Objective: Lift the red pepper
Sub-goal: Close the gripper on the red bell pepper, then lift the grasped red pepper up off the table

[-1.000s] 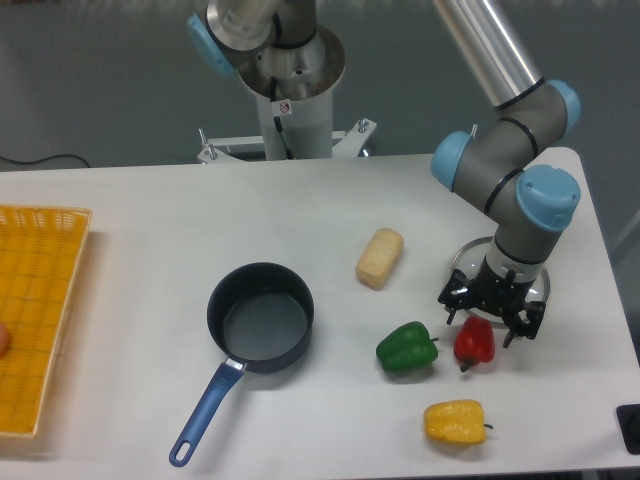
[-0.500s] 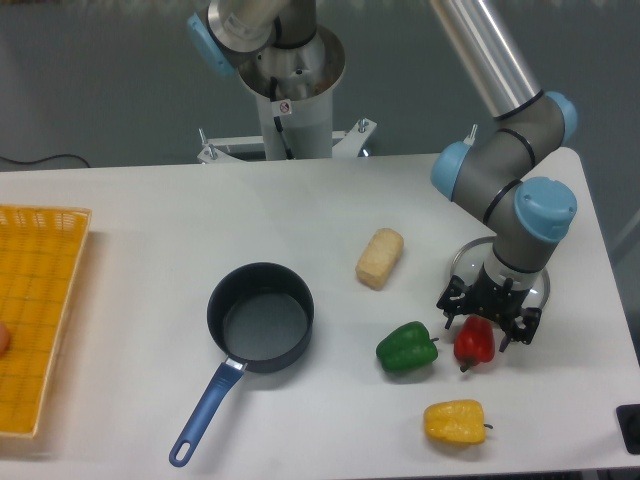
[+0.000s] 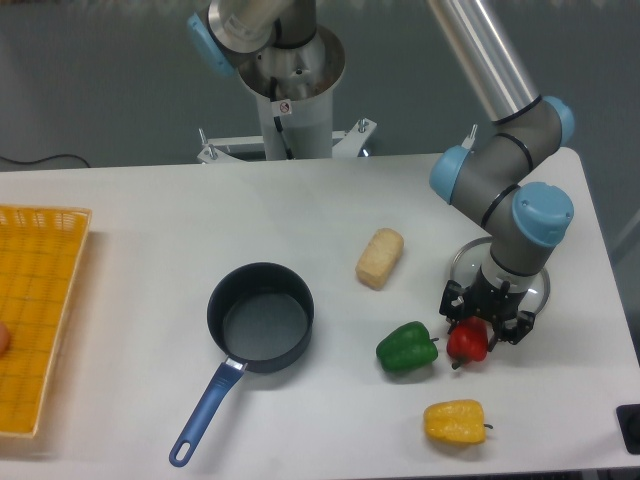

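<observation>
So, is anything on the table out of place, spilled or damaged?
Nothing stands out. The pot sits upright and empty, the three peppers look whole, and nothing is spilled. The gripper is down around the red pepper.

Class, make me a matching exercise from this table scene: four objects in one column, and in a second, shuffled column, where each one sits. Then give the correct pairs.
Objects:
1. red pepper
2. yellow pepper
3. dark pot
4. orange basket

Places:
A. at the table's left edge
B. nearest the front edge, right side
C. right under the gripper
D. middle of the table, blue handle pointing toward the front

Pairs: 1-C, 2-B, 3-D, 4-A
</observation>
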Robot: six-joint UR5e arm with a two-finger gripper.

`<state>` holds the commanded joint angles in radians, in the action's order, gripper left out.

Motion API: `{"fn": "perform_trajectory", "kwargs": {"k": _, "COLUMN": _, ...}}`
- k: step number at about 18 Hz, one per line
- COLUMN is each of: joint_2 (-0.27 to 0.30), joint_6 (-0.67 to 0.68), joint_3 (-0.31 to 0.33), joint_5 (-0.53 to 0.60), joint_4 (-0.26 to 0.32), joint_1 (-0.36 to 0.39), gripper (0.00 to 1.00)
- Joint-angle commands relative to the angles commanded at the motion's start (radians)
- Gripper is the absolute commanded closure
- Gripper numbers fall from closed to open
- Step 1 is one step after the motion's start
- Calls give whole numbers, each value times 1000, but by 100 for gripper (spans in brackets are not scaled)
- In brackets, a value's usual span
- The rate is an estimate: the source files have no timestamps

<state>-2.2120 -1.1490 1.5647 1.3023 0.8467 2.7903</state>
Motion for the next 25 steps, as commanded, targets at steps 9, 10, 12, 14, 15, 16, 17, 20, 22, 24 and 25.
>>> {"fn": "perform_trajectory", "kwargs": {"k": 9, "joint_2": 31, "joint_6": 12, "joint_3": -2, "joint_5": 0, "joint_4": 2, "joint_1": 2, "gripper": 48}}
{"fn": "perform_trajectory", "kwargs": {"k": 10, "joint_2": 40, "joint_6": 12, "joint_3": -2, "joint_5": 0, "joint_4": 3, "joint_1": 2, "gripper": 48}}
{"fn": "perform_trajectory", "kwargs": {"k": 12, "joint_2": 58, "joint_6": 11, "joint_3": -2, "joint_5": 2, "joint_4": 8, "joint_1": 0, "gripper": 48}}
{"fn": "perform_trajectory", "kwargs": {"k": 14, "joint_2": 81, "joint_6": 11, "joint_3": 0, "joint_5": 5, "joint_4": 11, "joint_1": 0, "gripper": 48}}
{"fn": "perform_trajectory", "kwargs": {"k": 15, "joint_2": 93, "joint_6": 9, "joint_3": 3, "joint_5": 6, "joint_4": 14, "joint_1": 0, "gripper": 48}}
{"fn": "perform_trajectory", "kwargs": {"k": 16, "joint_2": 109, "joint_6": 6, "joint_3": 12, "joint_5": 9, "joint_4": 15, "joint_1": -2, "gripper": 48}}
{"fn": "perform_trajectory", "kwargs": {"k": 17, "joint_2": 126, "joint_6": 6, "joint_3": 20, "joint_5": 18, "joint_4": 18, "joint_1": -5, "gripper": 48}}
{"fn": "perform_trajectory", "kwargs": {"k": 20, "joint_2": 169, "joint_6": 5, "joint_3": 34, "joint_5": 67, "joint_4": 41, "joint_1": -29, "gripper": 48}}
{"fn": "perform_trajectory", "kwargs": {"k": 22, "joint_2": 183, "joint_6": 0, "joint_3": 34, "joint_5": 132, "joint_4": 61, "joint_1": -55, "gripper": 48}}
{"fn": "perform_trajectory", "kwargs": {"k": 24, "joint_2": 195, "joint_6": -5, "joint_3": 35, "joint_5": 196, "joint_4": 69, "joint_1": -83, "gripper": 48}}
{"fn": "perform_trajectory", "kwargs": {"k": 25, "joint_2": 196, "joint_6": -11, "joint_3": 35, "joint_5": 216, "joint_4": 75, "joint_1": -101, "gripper": 48}}
